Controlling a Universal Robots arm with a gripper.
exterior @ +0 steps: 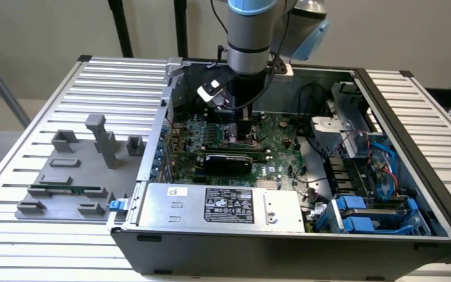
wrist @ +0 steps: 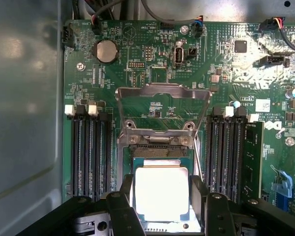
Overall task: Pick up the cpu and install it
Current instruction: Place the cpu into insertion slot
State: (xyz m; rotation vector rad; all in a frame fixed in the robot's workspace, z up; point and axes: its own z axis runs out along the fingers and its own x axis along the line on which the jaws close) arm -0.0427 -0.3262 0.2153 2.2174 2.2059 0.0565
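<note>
The gripper reaches down into an open desktop computer case, over the green motherboard. Its two dark fingers stand fairly wide apart and close against opposite edges of the cpu, so the chip is held between them.

The cpu is flat, with its bright silvery top plate facing the wrist camera, and sits right over the square socket (whether it already rests in the socket or hangs just above it, I cannot tell). Just beyond the chip, the socket's metal load plate is swung open and stands up from its hinge.

Black memory slots run along one side of the socket, and a second bank runs along the other. An installed memory module stands just beside that second bank. A round coin cell battery sits farther up the board.

In the exterior view, the robot arm comes straight down into the middle of the case, with the gripper low over the board. The silver power supply lies along the near edge of the case, and blue drive carriers sit at the exterior view's right. The case stands on a slatted metal table. On the exterior view's left, a grey fixture plate holds a long green memory stick, well apart from the case.
</note>
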